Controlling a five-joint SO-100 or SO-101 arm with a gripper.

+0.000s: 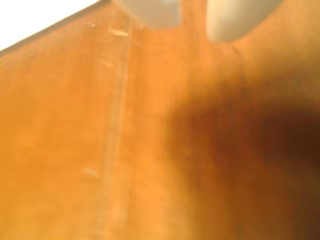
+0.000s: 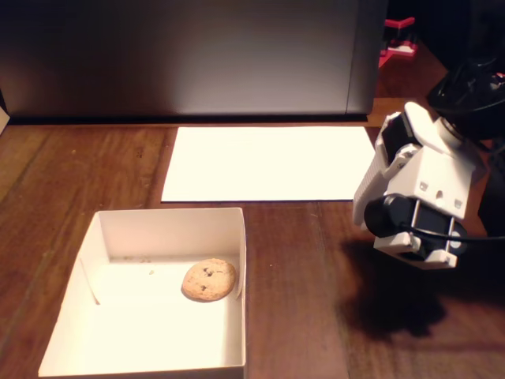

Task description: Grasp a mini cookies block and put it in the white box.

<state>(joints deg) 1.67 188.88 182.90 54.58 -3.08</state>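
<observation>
Lying flat inside the shallow square white cardboard box (image 2: 110, 335), the small round tan-brown cookie (image 2: 209, 279) with dark chips sits near the box's right wall, about midway along it in the fixed view. That box stands at the front left part of the dark wooden tabletop (image 2: 316, 292). A flat white paper sheet (image 2: 268, 162) lies behind it, toward the tabletop's rear edge. The white arm (image 2: 422, 197) hangs over the right side of the tabletop, well apart from the box. In the wrist view, the gripper (image 1: 192, 17) shows two blurred pale fingertips (image 1: 155, 12) with a gap between them, parted and holding nothing, above bare orange-brown wood.
</observation>
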